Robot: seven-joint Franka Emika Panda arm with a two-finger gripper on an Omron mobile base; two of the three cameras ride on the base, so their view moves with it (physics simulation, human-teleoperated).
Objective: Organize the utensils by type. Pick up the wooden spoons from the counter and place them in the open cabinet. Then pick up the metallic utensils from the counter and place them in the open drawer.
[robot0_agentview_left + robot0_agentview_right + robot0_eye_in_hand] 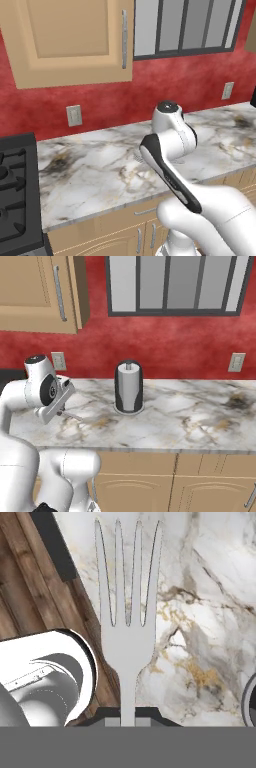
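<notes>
Gripper: the gripper (pixel 128 719) is clenched on the handle of a silver fork (pixel 128 619); in the hand view the tines point away from the hand, out over the counter (pixel 210 612).
Fork position: held clear above the marble, near its front edge; the right base view shows the hand (pixel 56 401) low over the slab, with a thin silver piece (pixel 70 415) just beyond it, too small to identify.
Step in hand (judged): carrying a metallic utensil towards the open drawer, which lies outside these pictures.
Doing it well: keep the grip firm and the fork level, since a thin handle can pivot between the pads; lift before swinging; lower into the drawer before letting go.
Surroundings: a paper towel holder (pixel 129 387) stands upright on the counter, well apart to the robot's right; a black stove (pixel 17 195) sits at the counter's left end; a wall cabinet (pixel 70 40) with a silver bar handle hangs above, door shut.
Obstacles: the counter's front edge and the arm's own body near the hand are the likeliest snags on the way down.
</notes>
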